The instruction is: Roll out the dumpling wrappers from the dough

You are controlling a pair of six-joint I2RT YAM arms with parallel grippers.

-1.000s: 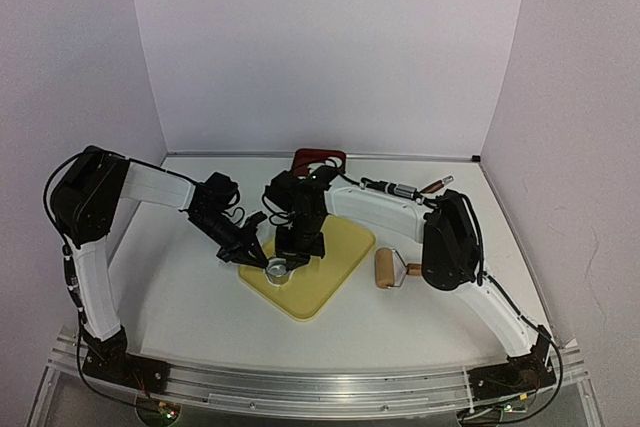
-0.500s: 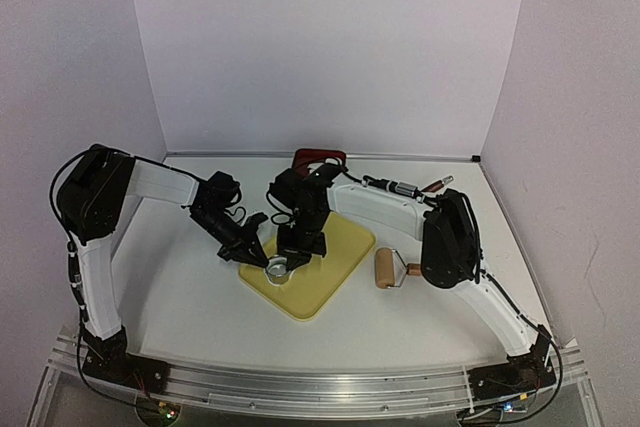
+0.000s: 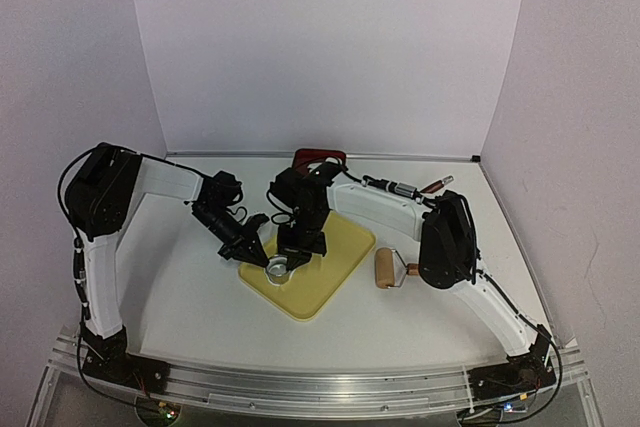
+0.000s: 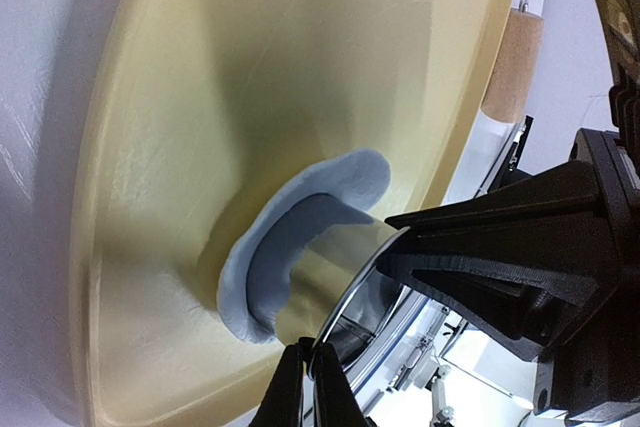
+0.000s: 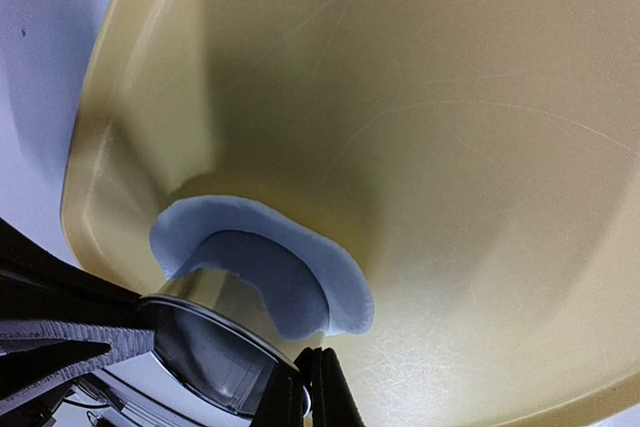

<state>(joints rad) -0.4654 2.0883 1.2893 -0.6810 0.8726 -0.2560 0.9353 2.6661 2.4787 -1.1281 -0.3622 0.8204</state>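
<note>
The small metal ring cutter [image 3: 277,268] stands on the yellow board [image 3: 325,282] near its left corner. It is pressed onto the dough [image 4: 262,247], a flattened white patch that sticks out past it as a crescent [image 5: 300,262]. My left gripper [image 3: 262,253] is shut on the cutter's rim [image 4: 345,312] from the left. My right gripper [image 3: 291,258] is shut on the rim [image 5: 225,332] from the other side. The pinch shows in both wrist views, left gripper [image 4: 311,375], right gripper [image 5: 307,389]. No finished round wrappers are in view.
A wooden rolling pin [image 3: 384,269] lies just right of the board and shows in the left wrist view [image 4: 512,65]. A red-handled object [image 3: 318,158] lies at the back of the table. A pen-like tool [image 3: 410,189] lies behind the right arm.
The left arm's shoulder and elbow have shifted slightly to the right. Both grippers stay at the cutter on the board.
</note>
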